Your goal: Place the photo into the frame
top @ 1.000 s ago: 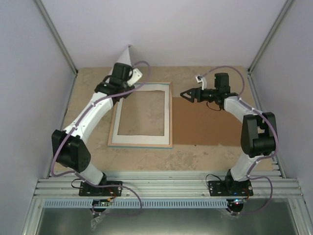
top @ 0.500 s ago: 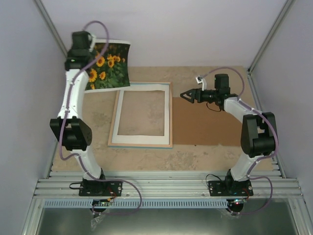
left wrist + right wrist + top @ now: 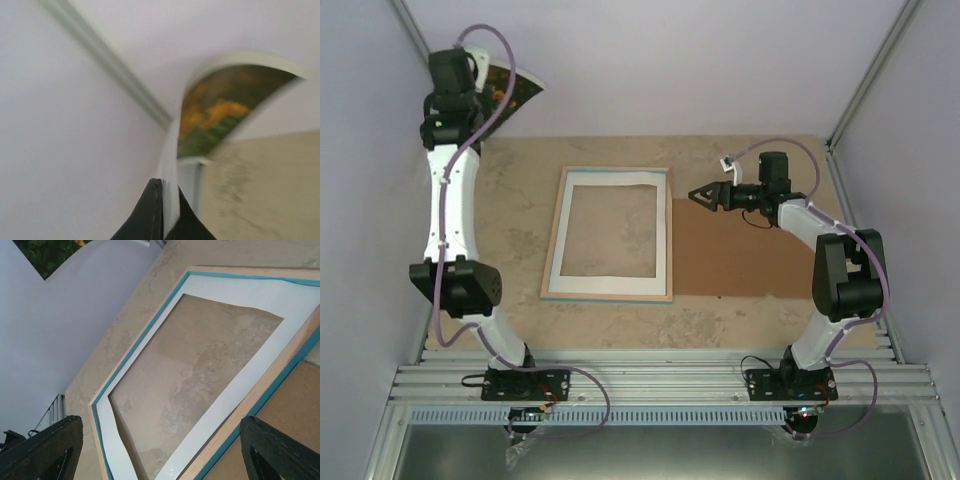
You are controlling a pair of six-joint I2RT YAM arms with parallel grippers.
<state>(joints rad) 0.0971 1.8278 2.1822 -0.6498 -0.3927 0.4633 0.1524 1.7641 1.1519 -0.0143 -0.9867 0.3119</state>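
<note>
**Top external view.** The left arm reaches up over the far left corner of the bench [image 3: 510, 230]. Its left end effector [image 3: 483, 84] is pinched tight on the photo [image 3: 517, 88], which hangs in the air against the back wall, well clear of the surface. Only a dark sliver with orange specks shows from here. The frame [image 3: 667, 240] lies flat near the middle of the bench, a little toward the left edge, with a white mat [image 3: 605, 285] inside it and bare bench showing through the mat's opening. A brown backing board [image 3: 750, 255] lies just beside the frame on the side toward the right edge. The right end effector [image 3: 696, 195] hovers above the board's far left part, near the frame's far right corner, jaws spread and holding nothing.

**Left wrist view.** The two dark fingers of the left end effector [image 3: 167, 186] meet on the photo's [image 3: 215, 115] white edge. The sheet bows up and over, with blurred yellow blooms on green (the whole picture is soft).

**Right wrist view.** The right end effector [image 3: 160, 450] shows one finger at each lower corner, wide apart, with nothing between them. Below lie the frame [image 3: 145, 327], turquoise along its inner lip and pale wood outside, the mat [image 3: 235, 385] with a wavy edge, and the backing board [image 3: 285, 440]. A corner of the photo [image 3: 45, 252] peeks in at the upper left.
</note>
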